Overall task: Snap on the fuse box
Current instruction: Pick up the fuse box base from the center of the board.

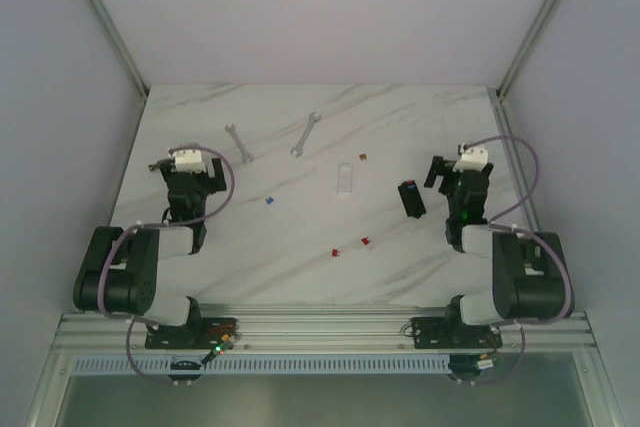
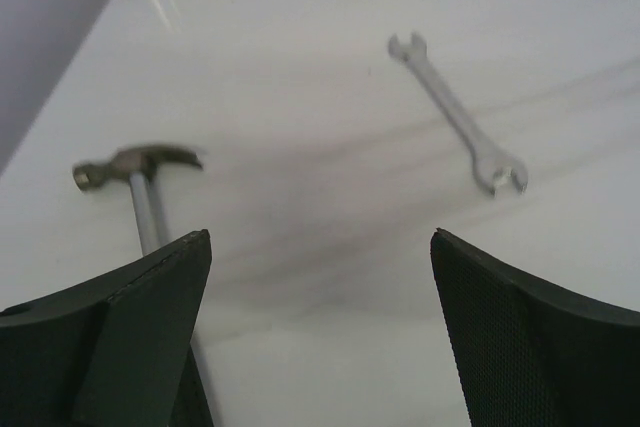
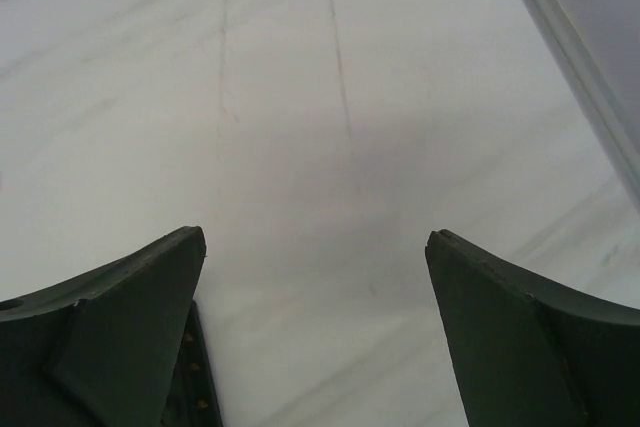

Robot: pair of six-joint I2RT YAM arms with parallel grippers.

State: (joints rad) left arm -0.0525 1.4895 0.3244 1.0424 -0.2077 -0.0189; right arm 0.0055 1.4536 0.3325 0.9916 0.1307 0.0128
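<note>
Both jaws gape empty, fuse box (image 1: 411,197) lies just beside right jaws, clear cover (image 1: 345,179) farther toward left jaws; best pin box, seat cover square, then press.

There are 2 grippers: the left gripper (image 2: 320,247) and the right gripper (image 3: 315,242). There are 2 wrenches: the near wrench (image 1: 238,143) sits ahead of the left gripper, a bit to its right, and the far wrench (image 1: 306,134) lies further right. There is 1 hammer (image 2: 140,162), by the left gripper's left finger. There is 1 fuse box (image 1: 411,198), just left of the right gripper. There is 1 clear cover (image 1: 346,179), between the 2 grippers. There are 4 loose fuses between the grippers too: 1 blue fuse (image 1: 268,200), 1 red fuse (image 1: 336,252), a second red fuse (image 1: 366,242) and 1 orange fuse (image 1: 362,157).
</note>
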